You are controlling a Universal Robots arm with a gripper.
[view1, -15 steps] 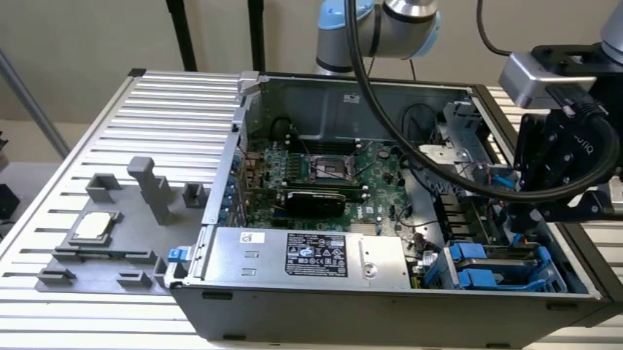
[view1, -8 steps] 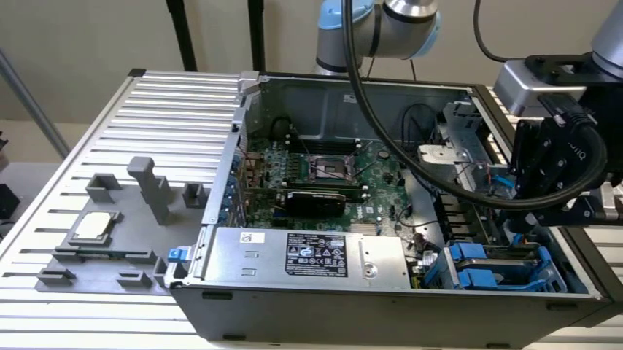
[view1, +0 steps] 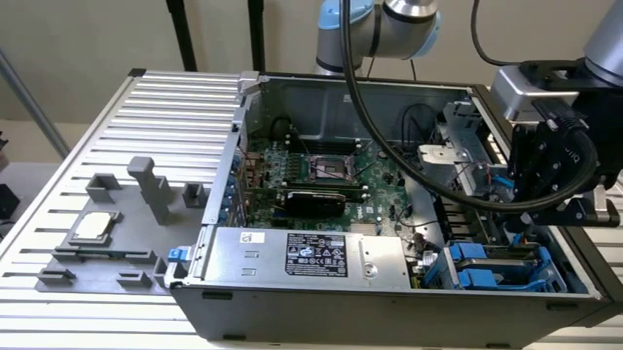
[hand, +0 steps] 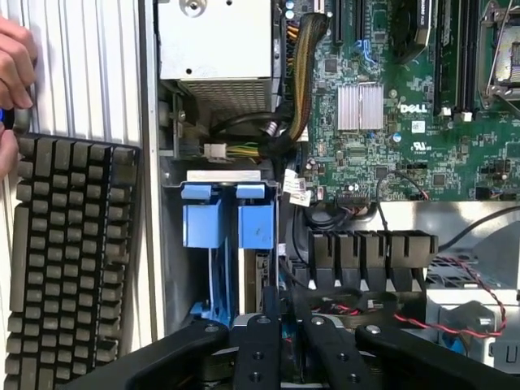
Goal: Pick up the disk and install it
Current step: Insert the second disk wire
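Dial: clock directions are read on the exterior view, centred on the open case [view1: 244, 117].
Arm: brought in over the case wall at 3 o'clock, so that the gripper [view1: 550, 211] hangs above the drive bay [view1: 545, 281].
Gripper: directly over the bay at 4 o'clock; in the wrist view its black linkage [hand: 284, 345] is seen just beside the blue carriers.
Grip state: closed; whether it is holding anything cannot be told.
Disk [view1: 486, 266]: judged to be one of two blue-railed units standing on edge in the bay, side by side; which one cannot be told. The label is not seen.
Blue tabs [hand: 227, 215]: turned outward toward the open side, presumably so that they can be reached from above.
Progress: the disk is judged to be in or nearly in its slot; full seating cannot be confirmed.
Power supply [view1: 311, 251]: at 8 o'clock, just beside the bay.
Motherboard [view1: 322, 171]: at the centre, well clear of the gripper.
Fixture [view1: 107, 240]: on the table [view1: 165, 102] at 9 o'clock, with a small chip [view1: 93, 226] resting on it.
Keyboard [hand: 73, 268]: outside the case wall nearest the bay.
Person's hand [hand: 12, 81]: at the keyboard's far end, apart from the gripper.
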